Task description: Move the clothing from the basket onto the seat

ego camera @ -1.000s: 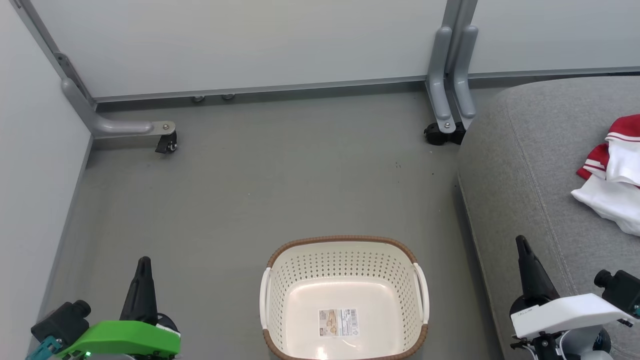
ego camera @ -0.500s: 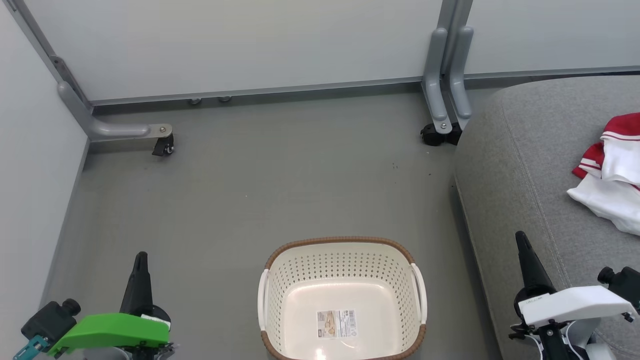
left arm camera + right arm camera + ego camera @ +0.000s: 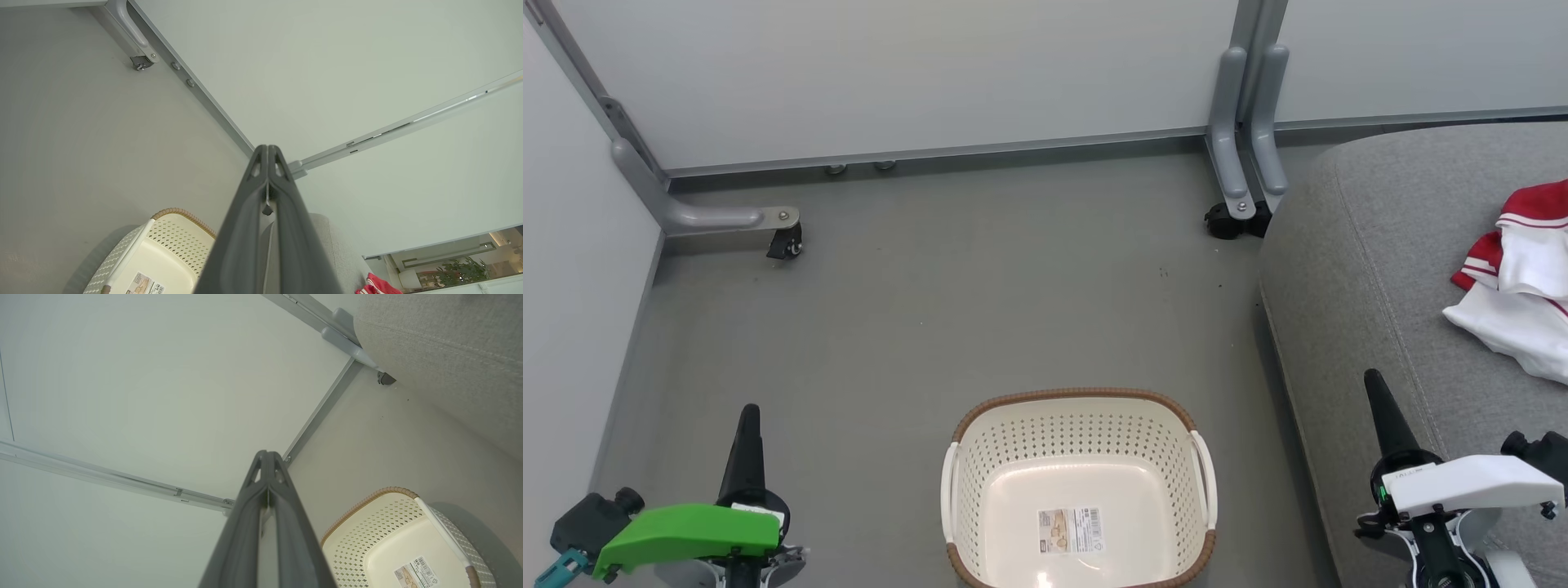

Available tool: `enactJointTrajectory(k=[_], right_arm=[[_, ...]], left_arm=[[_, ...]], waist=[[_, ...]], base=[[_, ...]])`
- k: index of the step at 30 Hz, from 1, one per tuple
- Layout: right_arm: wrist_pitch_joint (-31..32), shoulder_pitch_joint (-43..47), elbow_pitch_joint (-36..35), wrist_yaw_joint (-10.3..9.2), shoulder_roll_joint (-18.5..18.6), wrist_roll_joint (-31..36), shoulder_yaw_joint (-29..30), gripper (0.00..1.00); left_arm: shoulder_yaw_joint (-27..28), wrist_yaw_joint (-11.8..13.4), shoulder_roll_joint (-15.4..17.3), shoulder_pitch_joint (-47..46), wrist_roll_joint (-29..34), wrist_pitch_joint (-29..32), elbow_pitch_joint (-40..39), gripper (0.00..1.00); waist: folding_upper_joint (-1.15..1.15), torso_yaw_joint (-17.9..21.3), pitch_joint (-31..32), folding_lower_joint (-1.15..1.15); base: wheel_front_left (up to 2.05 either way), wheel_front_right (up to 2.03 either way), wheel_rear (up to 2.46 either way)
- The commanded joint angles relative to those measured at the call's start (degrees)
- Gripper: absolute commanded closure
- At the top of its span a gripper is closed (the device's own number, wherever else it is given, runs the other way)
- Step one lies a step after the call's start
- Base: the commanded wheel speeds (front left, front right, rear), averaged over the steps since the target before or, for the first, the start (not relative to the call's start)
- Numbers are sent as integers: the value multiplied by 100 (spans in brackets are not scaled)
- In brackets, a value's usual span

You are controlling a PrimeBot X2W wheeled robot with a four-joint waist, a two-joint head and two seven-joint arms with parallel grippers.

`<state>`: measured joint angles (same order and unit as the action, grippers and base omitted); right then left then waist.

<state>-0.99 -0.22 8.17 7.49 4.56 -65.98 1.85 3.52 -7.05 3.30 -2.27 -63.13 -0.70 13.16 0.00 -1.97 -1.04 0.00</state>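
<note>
A: Where is the clothing now?
B: On the seat, far over on the robot's right, a red and white pile on the grey fabric. The basket stands on the floor between the two arms, with its bottom bare but for a label.
A: And the grippers?
B: Both are clenched, fingers pressed together with nothing between them. The left gripper hangs over the floor left of the basket, and the right gripper hangs over the seat's near edge.
A: Which arm is nearer the clothing?
B: The right one. The pile lies ahead of it and further right, well apart from its tips. Its long side seems to run front to back, though the picture's edge cuts it off. I'd judge the job not done — a reach is called for.
</note>
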Motion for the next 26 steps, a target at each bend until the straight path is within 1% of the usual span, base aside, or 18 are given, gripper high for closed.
enactJointTrajectory(k=[1,26], right_arm=[[39,-116,-5,2,40,-163,25,100],[293,-364,278,2,32,-1467,120,100]], left_arm=[[38,-22,15,-162,-163,33,-36,100],[170,-43,-14,-295,-1511,374,29,100]], waist=[[0,5,2,0],[0,86,37,0]], base=[[0,0,0],[0,0,0]])
